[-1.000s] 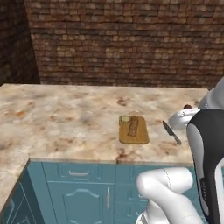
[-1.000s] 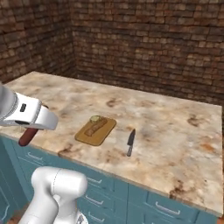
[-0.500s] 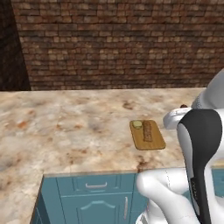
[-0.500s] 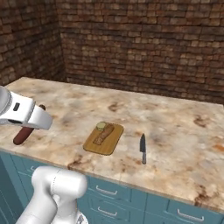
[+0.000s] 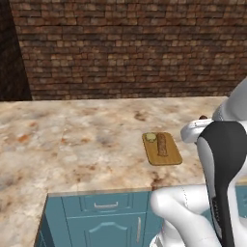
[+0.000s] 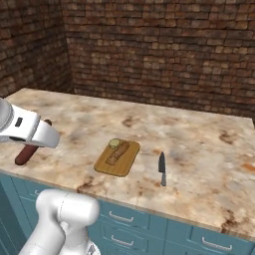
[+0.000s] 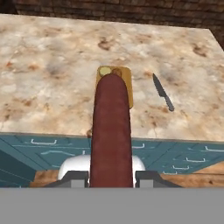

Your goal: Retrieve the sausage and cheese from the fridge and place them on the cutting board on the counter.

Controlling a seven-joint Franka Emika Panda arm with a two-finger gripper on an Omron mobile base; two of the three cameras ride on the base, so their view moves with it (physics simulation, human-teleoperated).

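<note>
Red-brown rounded sausage (image 7: 111, 131) clamped in claw (image 7: 111, 178), wooden cutting board (image 7: 127, 92), mottled stone counter (image 7: 52, 78)

Sausage (image 7: 111, 131) in pincer (image 7: 111, 178) above counter (image 7: 52, 78)

Counter (image 6: 199, 144): beige stone, mottled with rust-brown blotches. Cabinets (image 6: 149, 229) beneath: teal, pale handles. Back wall (image 6: 164, 50): dark red-brown brick, grey mortar. Cutting board (image 6: 124, 164): light-brown wood; on it a tan-brown strip (image 6: 117, 153) and a pale yellow-green piece (image 6: 114, 143). Sausage (image 7: 111, 131): deep red-brown, plain. Knife (image 6: 162, 168): grey handle, dark blade.
</note>
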